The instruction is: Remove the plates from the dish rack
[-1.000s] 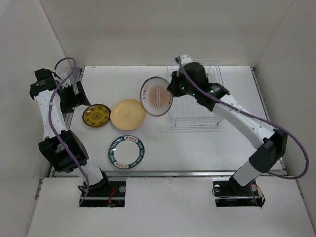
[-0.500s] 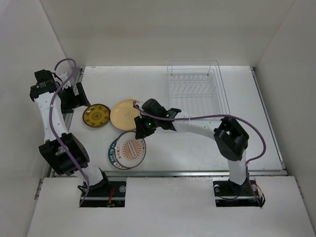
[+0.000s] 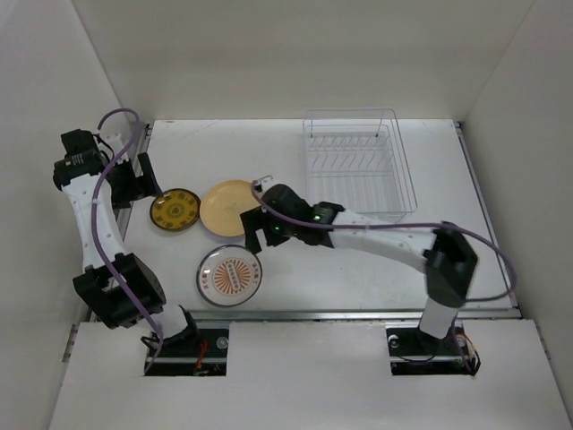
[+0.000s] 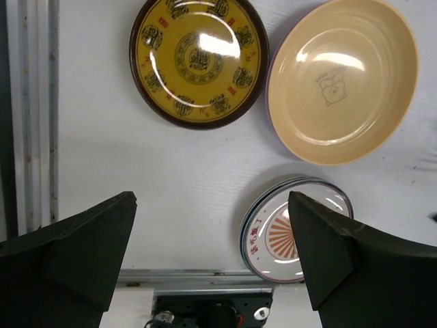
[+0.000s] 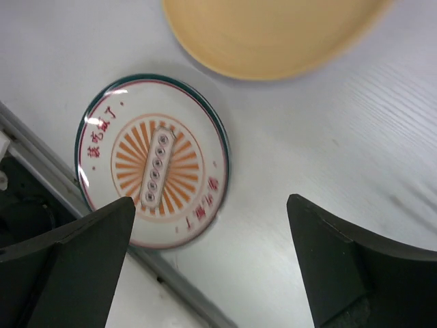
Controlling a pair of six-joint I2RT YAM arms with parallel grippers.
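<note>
The white plate with the orange sunburst centre (image 3: 229, 276) (image 5: 153, 160) (image 4: 273, 236) lies flat near the table's front edge, stacked on a plate whose teal rim (image 4: 247, 217) peeks out at its left. My right gripper (image 3: 253, 235) (image 5: 210, 201) hovers open just beyond it, holding nothing. A pale orange plate (image 3: 232, 208) (image 4: 341, 78) (image 5: 273, 31) and a yellow-and-brown plate (image 3: 175, 210) (image 4: 198, 58) lie side by side further back. My left gripper (image 3: 148, 179) (image 4: 211, 196) stands open and empty, high at the far left. The wire dish rack (image 3: 354, 161) at the back right shows no plates inside.
A metal rail (image 3: 313, 313) runs along the table's front edge, close to the stacked plates. Another rail (image 4: 34, 102) borders the left side. White walls enclose the table on three sides.
My right arm swung the orange-centre plate from beside the rack to the front left, laid it on the teal-rimmed plate, opened, and drew back. The left arm barely moved.
</note>
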